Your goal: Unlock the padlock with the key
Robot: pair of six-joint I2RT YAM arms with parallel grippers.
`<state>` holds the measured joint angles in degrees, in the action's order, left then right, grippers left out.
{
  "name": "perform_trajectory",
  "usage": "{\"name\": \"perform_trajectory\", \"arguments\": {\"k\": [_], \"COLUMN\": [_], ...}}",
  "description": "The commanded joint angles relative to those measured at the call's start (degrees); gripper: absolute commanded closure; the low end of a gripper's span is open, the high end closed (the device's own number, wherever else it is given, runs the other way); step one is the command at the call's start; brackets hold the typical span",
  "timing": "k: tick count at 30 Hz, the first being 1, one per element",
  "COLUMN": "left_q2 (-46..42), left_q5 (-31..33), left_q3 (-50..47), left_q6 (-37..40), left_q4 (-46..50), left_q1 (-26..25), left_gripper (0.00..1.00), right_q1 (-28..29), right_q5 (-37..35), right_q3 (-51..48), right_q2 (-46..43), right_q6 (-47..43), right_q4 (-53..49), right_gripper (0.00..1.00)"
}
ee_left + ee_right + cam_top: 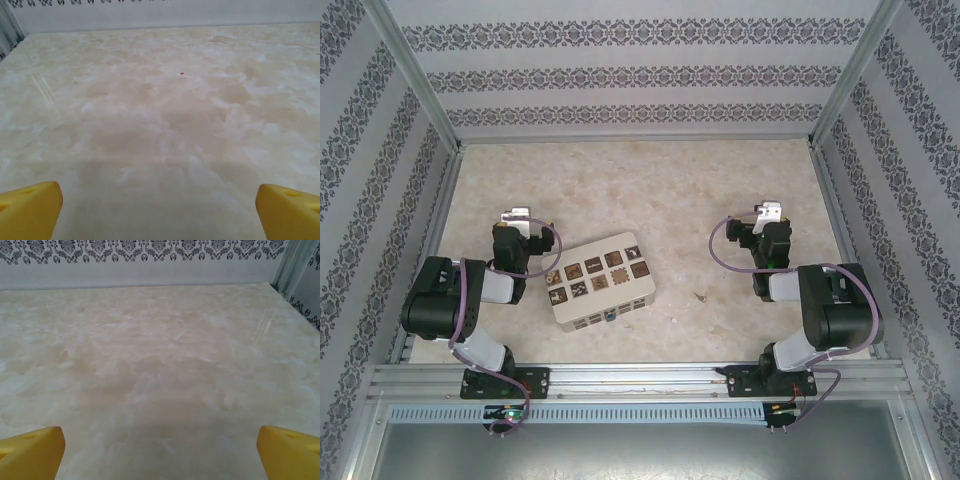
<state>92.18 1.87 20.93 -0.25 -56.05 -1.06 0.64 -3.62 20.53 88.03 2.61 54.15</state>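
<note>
- Two arms are folded at the near edge of the table (pixel 650 190), one on each side of the cream box (pixel 600 280). Each has its elbow drawn back over its base and its wrist pointing toward the far wall (pixel 640 75).
- The left gripper (pixel 517 214) lies just left of the box and slightly beyond it, apart from it. The right gripper (pixel 770 212) is well to the right of the box, about as far out.
- Both pincers are spread wide and neither holds or touches anything. In the left wrist view the yellow fingertips (pixel 31 206) sit in the two lower corners with bare marbled tabletop between them. The right wrist view has its own yellow fingertips (pixel 32 447) placed the same way.
- The padlock (pixel 610 316) is a small blue spot on the box's near side face, low by the tabletop. It is too small to make out its shackle.
- The key (pixel 699 295) is a dark speck on the table to the right of the box, apart from it and nearer than the right gripper.
- Beyond the box, open tabletop runs to the far wall.
- The left side wall (pixel 370 180) stands close to the left arm's elbow, and the right side wall (pixel 910 170) close to the right arm's.
- A metal rail (pixel 640 378) closes the edge nearer than the box.
</note>
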Motion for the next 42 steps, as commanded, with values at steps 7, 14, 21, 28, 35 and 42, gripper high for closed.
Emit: {"name": "perform_trajectory", "arguments": {"k": [7, 14, 21, 28, 35, 42], "left_q2": [-0.7, -0.7, -0.7, -0.7, -0.5, -13.4], "left_q5": [-0.7, -0.5, -0.4, 0.4, 2.6, 2.9], "left_q3": [0.9, 0.9, 1.0, 0.6, -3.9, -1.4], "left_q6": [0.9, 0.6, 0.4, 0.0, -0.9, -0.9], "left_q4": [0.6, 0.7, 0.9, 0.0, -8.9, 7.0], "left_q1": [0.3, 0.3, 0.3, 0.5, 0.5, 0.5], "left_gripper": [0.01, 0.01, 0.01, 0.01, 0.01, 0.01], "right_q1": [0.6, 0.6, 0.6, 0.6, 0.6, 0.6], "right_q5": [-0.7, -0.7, -0.7, -0.6, -1.1, -2.9], "right_q3": [0.8, 0.8, 0.9, 0.8, 0.3, -0.3], "right_q2": [-0.3, -0.3, -0.3, -0.3, -0.5, -8.4], "right_q6": [-0.4, -0.4, -0.4, -0.4, -0.2, 0.6], "right_q4": [0.5, 0.5, 0.5, 0.5, 1.2, -4.9], "right_gripper": [0.01, 0.02, 0.02, 0.02, 0.02, 0.02]}}
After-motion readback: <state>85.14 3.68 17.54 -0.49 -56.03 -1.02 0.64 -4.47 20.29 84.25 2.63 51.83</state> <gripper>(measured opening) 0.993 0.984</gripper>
